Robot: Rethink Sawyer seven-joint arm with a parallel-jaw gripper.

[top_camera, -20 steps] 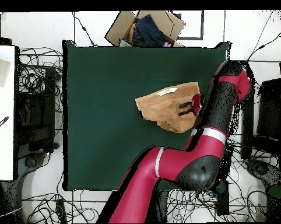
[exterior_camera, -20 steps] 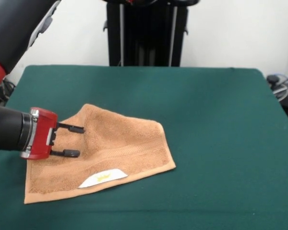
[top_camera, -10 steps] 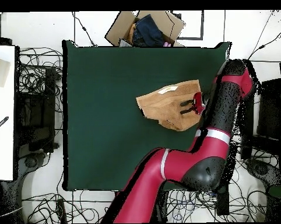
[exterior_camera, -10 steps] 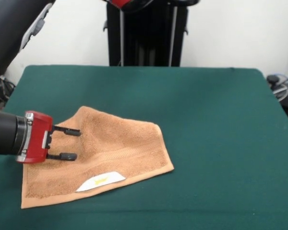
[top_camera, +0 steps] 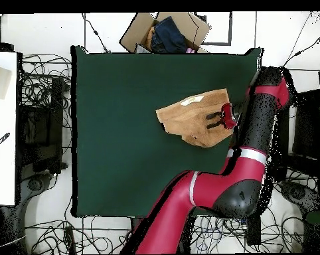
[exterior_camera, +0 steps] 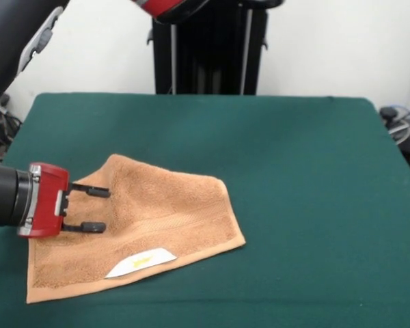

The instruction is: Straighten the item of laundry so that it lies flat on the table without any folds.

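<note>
While the towel (exterior_camera: 140,229) lies near the table's (exterior_camera: 307,171) front-left corner in the front view, the gripper (exterior_camera: 96,210) drags it along at its left part — jaws parted, gripping nothing visible. Judged mid-straightening; next, a fold likely needs pulling out.

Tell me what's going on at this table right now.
A red and black robot arm is working on an orange-tan towel lying on a green table. Its gripper reaches in sideways, low over one end of the towel, jaws apart with nothing gripped between them. The towel looks folded over on itself, not one flat layer, and its white label faces up.
</note>
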